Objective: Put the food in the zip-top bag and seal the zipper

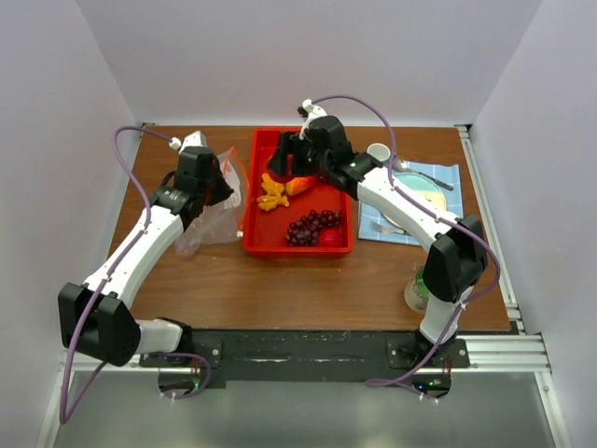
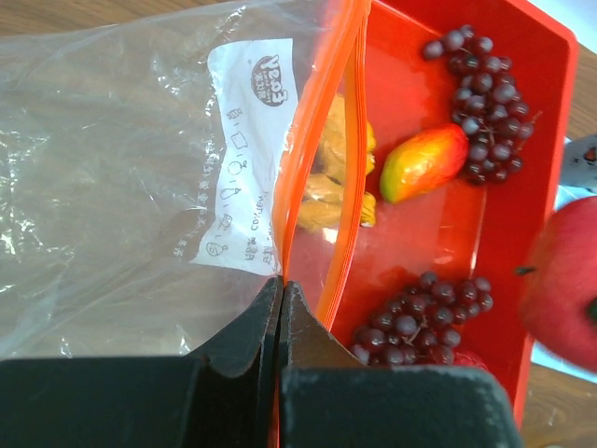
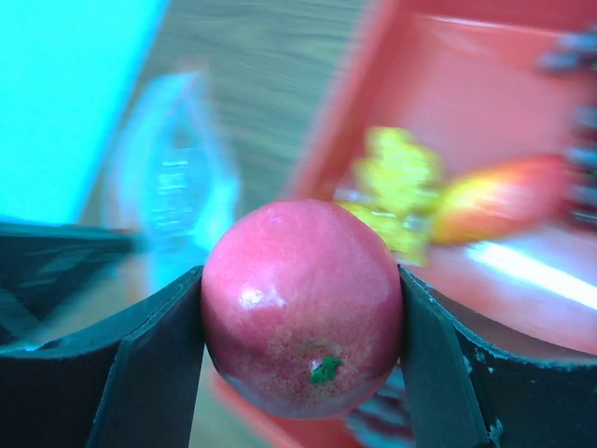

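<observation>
The clear zip-top bag (image 2: 121, 168) with a white label lies left of the red tray (image 1: 254, 187). My left gripper (image 2: 281, 285) is shut on the bag's mouth edge at the orange-red zipper (image 2: 312, 149); in the top view it (image 1: 224, 187) is at the bag (image 1: 210, 224). My right gripper (image 3: 300, 275) is shut on a round red fruit (image 3: 303, 308), held above the tray's far left part (image 1: 284, 168). In the tray lie a yellow cluster (image 1: 272, 193), a red-yellow mango (image 1: 300, 185), grape bunches (image 1: 312, 224) and another red fruit (image 1: 329, 237).
A blue placemat (image 1: 438, 201) with a plate, fork and spoon lies right of the tray. A white cup (image 1: 378, 152) stands behind it. A round container (image 1: 417, 289) stands by the right arm's base. White walls close in the table on three sides.
</observation>
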`<state>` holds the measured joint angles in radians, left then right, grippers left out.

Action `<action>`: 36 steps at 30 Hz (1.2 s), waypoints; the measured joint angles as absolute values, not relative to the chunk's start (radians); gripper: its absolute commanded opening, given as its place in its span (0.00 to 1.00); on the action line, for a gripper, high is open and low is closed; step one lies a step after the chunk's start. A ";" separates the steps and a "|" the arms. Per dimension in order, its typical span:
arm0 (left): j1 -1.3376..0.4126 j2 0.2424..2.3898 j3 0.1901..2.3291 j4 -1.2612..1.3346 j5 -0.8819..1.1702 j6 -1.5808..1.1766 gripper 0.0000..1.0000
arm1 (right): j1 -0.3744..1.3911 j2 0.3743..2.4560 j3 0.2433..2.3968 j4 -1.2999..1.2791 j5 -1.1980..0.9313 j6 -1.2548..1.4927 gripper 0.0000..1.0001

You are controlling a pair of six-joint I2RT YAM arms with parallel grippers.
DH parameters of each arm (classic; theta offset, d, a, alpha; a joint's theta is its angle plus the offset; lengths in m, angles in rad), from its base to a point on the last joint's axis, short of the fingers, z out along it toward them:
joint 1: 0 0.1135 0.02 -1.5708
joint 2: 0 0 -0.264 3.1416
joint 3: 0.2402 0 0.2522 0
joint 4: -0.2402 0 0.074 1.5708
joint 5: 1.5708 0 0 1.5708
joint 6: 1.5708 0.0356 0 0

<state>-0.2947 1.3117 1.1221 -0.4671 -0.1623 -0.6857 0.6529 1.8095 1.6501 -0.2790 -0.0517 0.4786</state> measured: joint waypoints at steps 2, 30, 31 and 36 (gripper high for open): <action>-0.295 1.312 1.122 -0.458 -0.144 -0.686 0.00 | 0.669 1.820 1.654 -0.239 -0.106 0.519 0.37; -0.295 1.254 1.114 -0.302 0.068 -0.668 0.00 | 0.748 2.046 1.861 -0.313 -0.041 0.620 0.99; -0.295 1.254 1.114 -0.304 0.060 -0.669 0.00 | 0.751 2.048 1.869 -0.321 -0.040 0.616 0.99; -0.296 1.254 1.114 -0.338 0.006 -0.672 0.00 | 0.759 2.051 1.878 -0.337 -0.036 0.593 0.98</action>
<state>-0.2958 1.2541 1.1145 -0.3378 0.0055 -0.6724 0.7593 2.0506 1.8782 -0.3374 -0.0360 0.5934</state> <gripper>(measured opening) 0.015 0.985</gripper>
